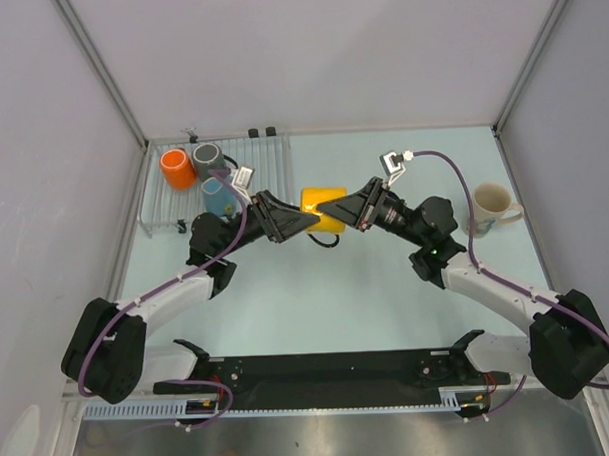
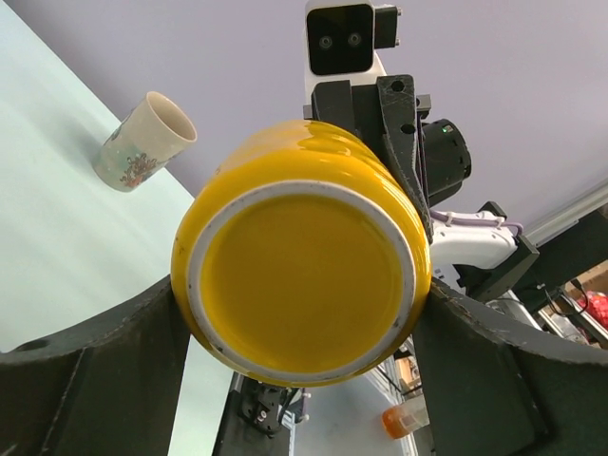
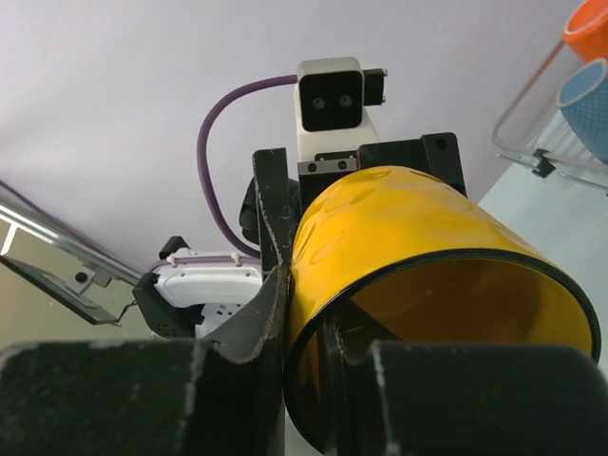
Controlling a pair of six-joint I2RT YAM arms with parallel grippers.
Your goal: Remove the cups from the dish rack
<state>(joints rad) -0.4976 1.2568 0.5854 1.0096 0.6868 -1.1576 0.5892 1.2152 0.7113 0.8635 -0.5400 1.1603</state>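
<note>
- A glossy yellow ceramic mug (image 1: 319,201) is held on its side near the middle of the pale blue-green desk (image 1: 387,295), just right of the dish rack, with one claw at each end.
- The left claw (image 1: 304,222) is closed on this yellow mug. In the left wrist view the mug's round base (image 2: 304,275) is seen end-on, with a dark finger (image 2: 95,380) pressed against each side.
- The right claw (image 1: 340,211) is clamped on the mug's rim at the open end. In the right wrist view one finger (image 3: 252,313) is laid against the outside of the wall (image 3: 408,228) and the other is set inside the mouth.
- The clear rectangular dish rack with thin parallel bars (image 1: 263,179) is placed at the far left of the desk.
- Three mugs are found at the rack's left end: an orange mug (image 1: 176,168), a dark grey mug (image 1: 206,155) just right of it, and a light blue mug (image 1: 218,196) nearer, beside the left arm.
- A cream mug with a flower print (image 1: 489,210) is stood upright on the desk at the far right, well apart from the rack.
</note>
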